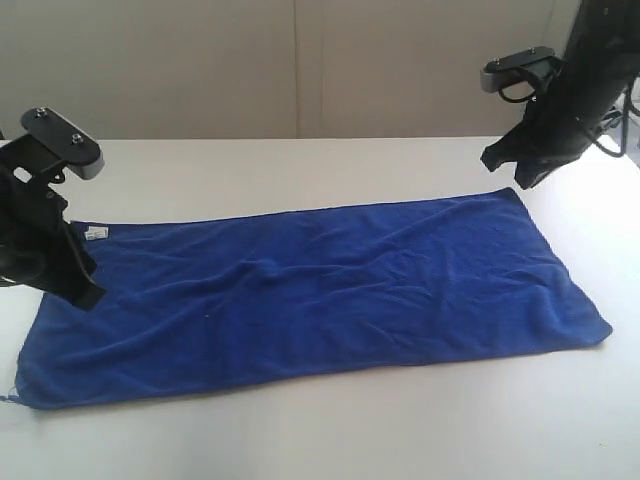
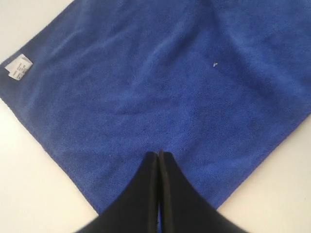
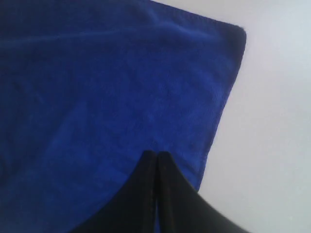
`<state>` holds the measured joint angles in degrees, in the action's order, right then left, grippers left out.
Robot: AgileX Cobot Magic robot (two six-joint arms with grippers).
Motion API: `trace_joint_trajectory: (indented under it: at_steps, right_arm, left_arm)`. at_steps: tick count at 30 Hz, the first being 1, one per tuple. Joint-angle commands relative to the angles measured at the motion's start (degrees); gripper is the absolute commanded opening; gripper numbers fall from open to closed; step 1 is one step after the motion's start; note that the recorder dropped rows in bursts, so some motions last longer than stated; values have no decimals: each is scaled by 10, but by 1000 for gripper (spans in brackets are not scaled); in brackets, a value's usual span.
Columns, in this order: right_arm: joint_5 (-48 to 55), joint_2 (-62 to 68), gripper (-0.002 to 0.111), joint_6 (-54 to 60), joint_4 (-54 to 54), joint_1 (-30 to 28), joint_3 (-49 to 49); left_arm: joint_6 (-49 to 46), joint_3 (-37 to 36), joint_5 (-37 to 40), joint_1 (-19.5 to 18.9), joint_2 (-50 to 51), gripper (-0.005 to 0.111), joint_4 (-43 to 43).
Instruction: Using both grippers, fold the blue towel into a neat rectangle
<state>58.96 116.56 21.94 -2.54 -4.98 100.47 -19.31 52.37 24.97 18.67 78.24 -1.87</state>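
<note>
The blue towel (image 1: 320, 290) lies spread flat and unfolded across the white table, long side running left to right, with a small white tag (image 1: 95, 234) at its far left corner. My left gripper (image 1: 85, 295) hangs over the towel's left end, jaws pressed together and empty; in the left wrist view it (image 2: 159, 154) is above the cloth (image 2: 160, 82), with the tag (image 2: 19, 67) off to one side. My right gripper (image 1: 522, 180) hovers at the towel's far right corner, also shut with nothing in it. Below it in the right wrist view (image 3: 157, 154) is the towel's rounded corner (image 3: 235, 34).
The white table (image 1: 330, 430) extends bare in front of and behind the towel. A beige wall (image 1: 300, 60) stands behind the table. The towel's near right corner (image 1: 600, 325) lies close to the right edge of the view.
</note>
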Motion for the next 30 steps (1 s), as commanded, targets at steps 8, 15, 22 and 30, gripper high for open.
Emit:
trace_joint_trajectory:
  at_steps: [8, 15, 22, 30]
  right_arm:
    - [-181, -256, 0, -50, -7, -1, -346]
    - [-289, -233, 0, -57, -44, -1, -440]
    - [-298, -174, 0, -63, -44, -1, -445]
    - [-300, -148, 0, -67, -31, -1, -445]
  left_arm:
    - [81, -2, -12, 3, 117, 0, 6]
    - [92, -3, -12, 3, 163, 0, 6]
    - [93, -3, -11, 3, 199, 0, 19]
    - [241, -3, 72, 3, 170, 0, 172]
